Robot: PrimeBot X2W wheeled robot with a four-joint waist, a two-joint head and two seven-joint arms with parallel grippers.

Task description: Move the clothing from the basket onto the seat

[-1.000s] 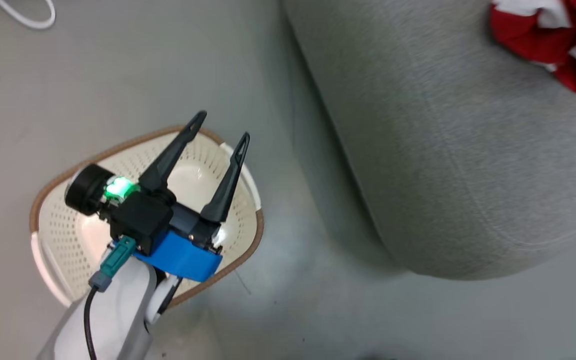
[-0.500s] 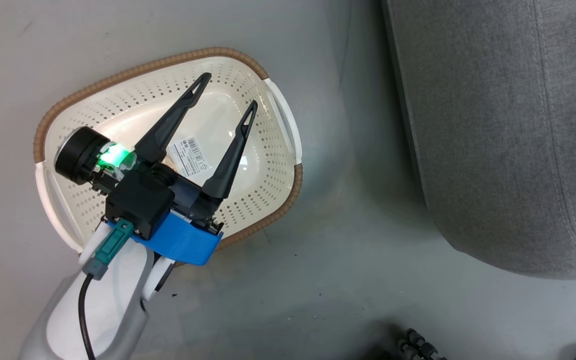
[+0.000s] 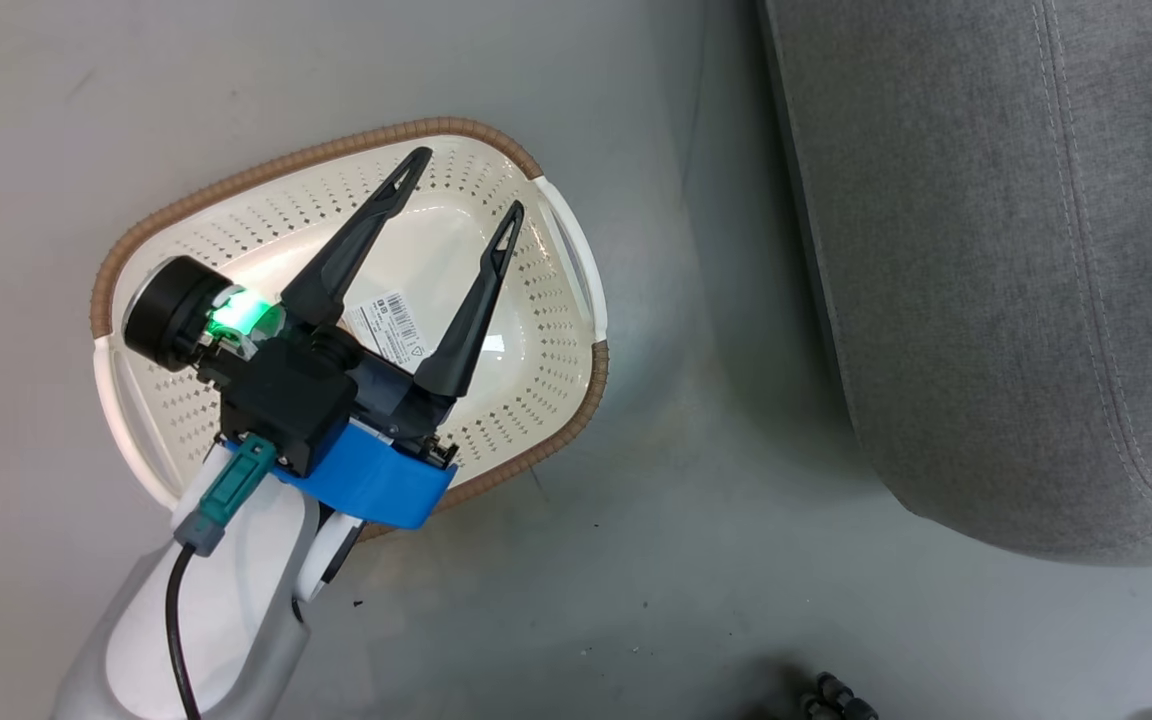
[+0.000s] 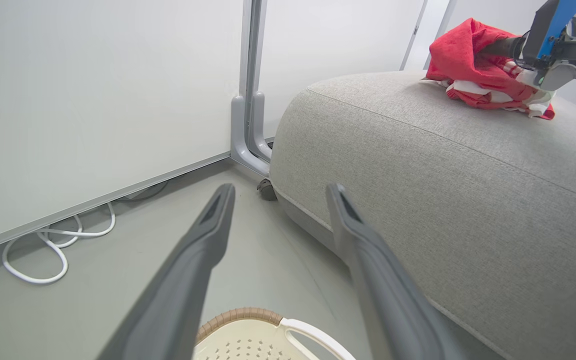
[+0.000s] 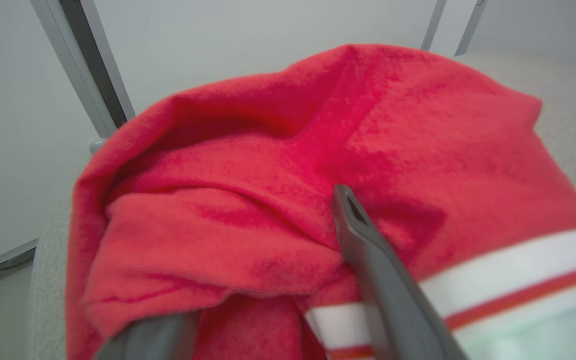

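Head view
- Basket sits on the floor, near the seat but apart from it
- Nothing lies in the basket except the label sticker on its bottom
- Left end effector hangs over the basket, fingers spread, nothing between them

Left wrist view
- The same two fingers stand apart, looking across the floor to the seat's rounded edge, with the basket rim at the bottom edge
- Clothing lies as a crumpled red heap with white trim on top of the seat, well back from the near edge; one piece or two, I cannot tell
- Right end effector reaches into the heap from the side
- White cable loops on the floor by the wall

Right wrist view
- Red fabric close up, with a white striped band at lower right
- One finger lies bare against the cloth and the other is buried under a fold at lower left
- They stand wide apart, so I read this end effector as released, with the cloth draped over it and not pinched

Handling (judgement)
- The cloth looks light, limp and not fragile; it will sag and trail from any hold
- Best taken at a thick bunched fold on top of the heap, not at a single edge or the trim
- The draped fold may cling to the buried finger and drag, so any pull-out wants to be slow and straight
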